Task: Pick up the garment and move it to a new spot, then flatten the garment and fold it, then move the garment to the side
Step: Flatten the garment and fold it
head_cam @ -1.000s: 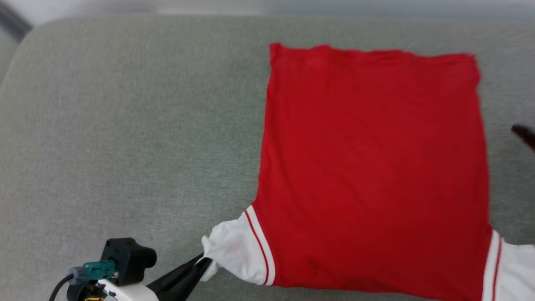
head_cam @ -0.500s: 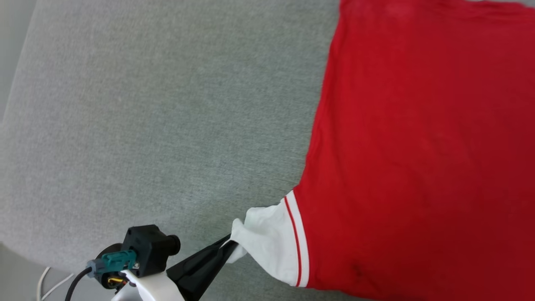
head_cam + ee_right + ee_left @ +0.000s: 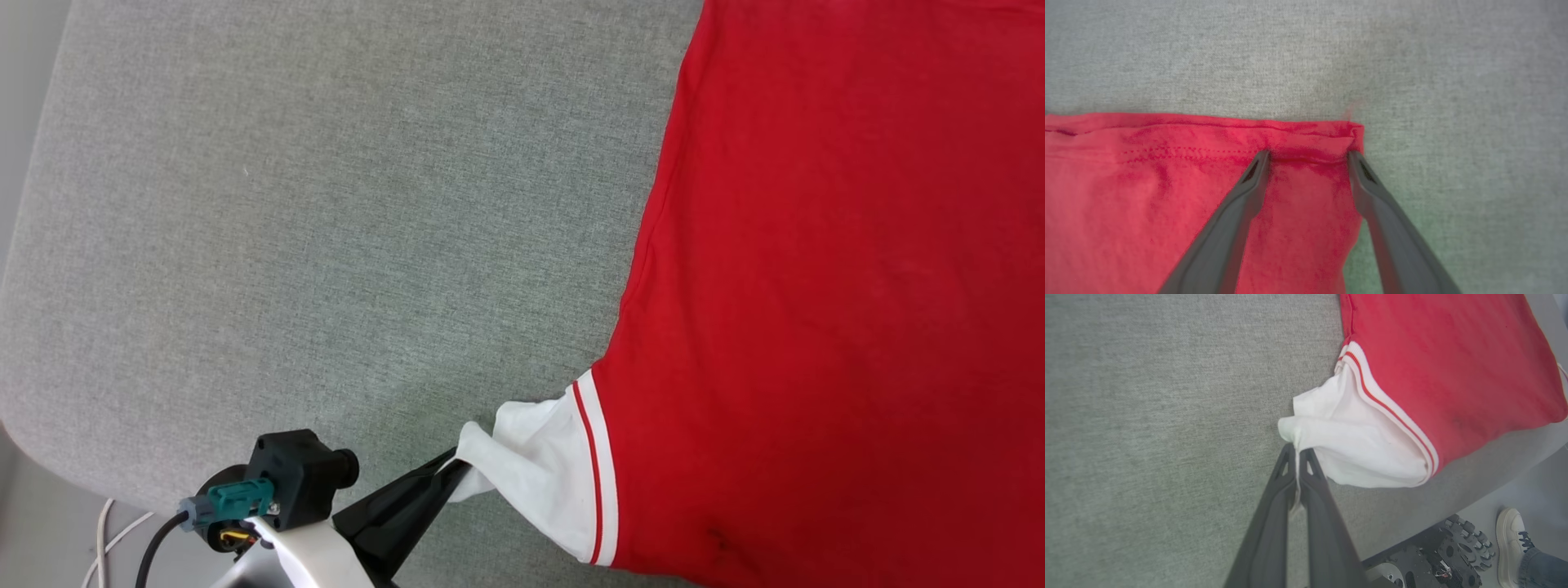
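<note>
The garment (image 3: 841, 286) lies spread flat on the grey cushion, plain red side up, with a white sleeve (image 3: 539, 474) stretched toward the lower left. My left gripper (image 3: 454, 471) is shut on the tip of that sleeve (image 3: 1339, 441); in the left wrist view the white cloth is pinched between the closed fingers (image 3: 1296, 457). Over a red hemmed corner of the garment (image 3: 1298, 139) my right gripper (image 3: 1308, 157) stands open, one fingertip on either side of the corner fold and nothing pinched.
The grey cushion (image 3: 326, 204) stretches wide to the left of the garment, with its rounded edge at the lower left. Cables (image 3: 106, 539) lie on the floor there. A person's white shoe (image 3: 1511, 539) and the robot's wheeled base (image 3: 1437, 555) are beyond the cushion edge.
The head camera has swung left and down, so the garment sits further right in view. My left gripper keeps its hold on the sleeve. The right gripper stays open.
</note>
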### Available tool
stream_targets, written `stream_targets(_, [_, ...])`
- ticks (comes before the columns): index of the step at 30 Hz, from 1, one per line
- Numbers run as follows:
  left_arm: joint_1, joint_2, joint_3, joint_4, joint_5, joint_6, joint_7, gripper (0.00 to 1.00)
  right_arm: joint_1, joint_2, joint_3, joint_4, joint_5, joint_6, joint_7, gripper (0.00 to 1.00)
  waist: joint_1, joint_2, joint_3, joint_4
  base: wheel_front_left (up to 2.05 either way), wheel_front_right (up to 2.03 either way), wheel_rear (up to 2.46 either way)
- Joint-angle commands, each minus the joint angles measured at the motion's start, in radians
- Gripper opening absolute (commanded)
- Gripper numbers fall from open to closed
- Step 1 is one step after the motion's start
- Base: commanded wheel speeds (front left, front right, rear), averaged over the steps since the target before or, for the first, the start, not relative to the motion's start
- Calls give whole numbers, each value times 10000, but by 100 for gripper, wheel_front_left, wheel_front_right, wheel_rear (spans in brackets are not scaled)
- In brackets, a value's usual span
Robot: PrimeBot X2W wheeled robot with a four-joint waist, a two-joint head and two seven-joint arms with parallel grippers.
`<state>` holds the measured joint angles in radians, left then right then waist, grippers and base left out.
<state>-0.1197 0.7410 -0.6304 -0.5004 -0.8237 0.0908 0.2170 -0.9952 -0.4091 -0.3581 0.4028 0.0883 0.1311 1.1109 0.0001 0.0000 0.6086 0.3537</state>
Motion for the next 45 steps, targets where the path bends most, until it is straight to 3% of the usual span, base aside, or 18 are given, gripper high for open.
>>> stream_targets(1, [-102, -37, 22, 22, 23, -19, -17, 0, 526, 246, 3, 310, -28, -7, 303, 7, -1, 0, -34, -27, 0, 0, 0])
stream_targets(2, [-119, -38, 20, 41, 28, -22, -23, 0, 587, 281, 17, 253, -28, -7, 355, 0, -1, 0, -67, -48, 0, 0, 0])
stream_targets(7, [-132, -64, 21, 145, -17, -22, -49, 0, 874, 352, -93, 32, -9, -6, 440, 0, -1, 0, -373, -194, 0, 0, 0])
stream_targets(21, [528, 45, 127, 774, 8, 559, -260, 0, 4080, 559, 489, -442, 1263, -7, 131, 0, -1, 0, -3083, -1831, 0, 0, 0])
stream_targets(30, [1098, -98, 99, 1129, 73, 1106, -513, 0, 7186, 492, 433, -2283, 2836, -7, 261, 0, -1, 0, -4295, -2835, 0, 0, 0])
stream_targets(45, [1395, -695, 333, 1770, -180, 1564, -1151, 0, 10867, 1582, 265, -3981, 3813, -6, -718, 0, -1, 0, -5087, -3532, 0, 0, 0])
